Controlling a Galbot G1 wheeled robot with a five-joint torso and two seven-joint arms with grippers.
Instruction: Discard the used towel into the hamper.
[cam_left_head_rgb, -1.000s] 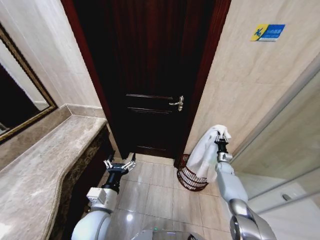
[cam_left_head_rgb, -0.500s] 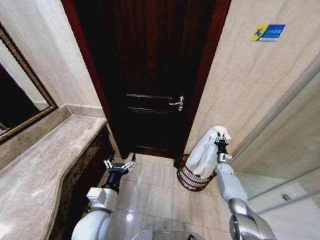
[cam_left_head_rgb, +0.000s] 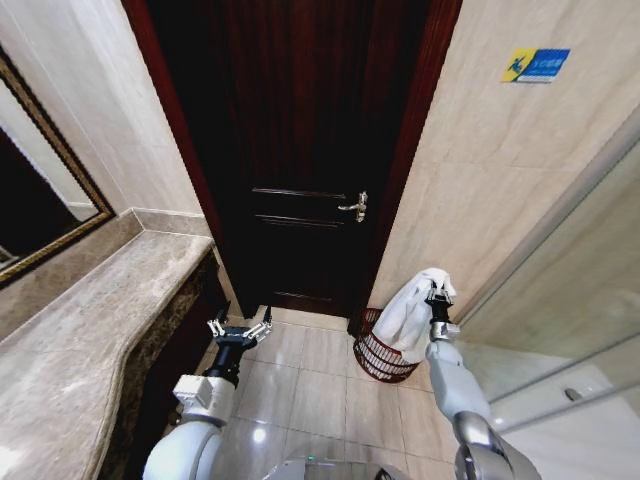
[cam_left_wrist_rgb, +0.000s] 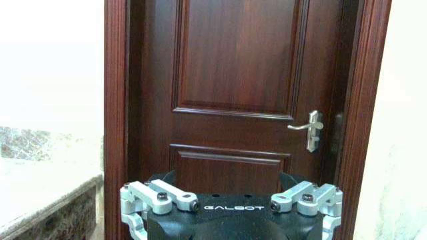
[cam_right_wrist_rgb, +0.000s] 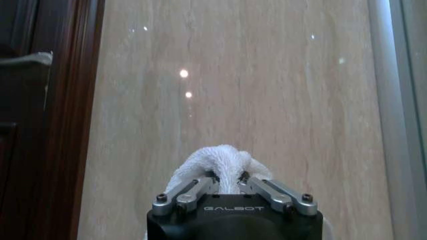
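Note:
A white towel (cam_left_head_rgb: 412, 308) hangs from my right gripper (cam_left_head_rgb: 437, 294), which is shut on its top. The towel's lower end dips into the hamper (cam_left_head_rgb: 378, 356), a dark reddish-brown wire basket on the floor by the door frame. In the right wrist view the towel (cam_right_wrist_rgb: 220, 161) bunches between the closed fingers of the right gripper (cam_right_wrist_rgb: 227, 181), facing the beige wall. My left gripper (cam_left_head_rgb: 240, 330) is open, held well above the floor tiles in front of the door, holding nothing; the left wrist view shows its spread fingers (cam_left_wrist_rgb: 157, 198).
A dark wooden door (cam_left_head_rgb: 310, 150) with a metal handle (cam_left_head_rgb: 355, 207) is straight ahead. A marble counter (cam_left_head_rgb: 80, 340) runs along the left under a framed mirror (cam_left_head_rgb: 40, 190). A glass shower panel (cam_left_head_rgb: 570, 300) stands on the right. Tiled floor lies between.
My right gripper has lowered with the towel, bringing its lower end down into the hamper. The left arm has not moved.

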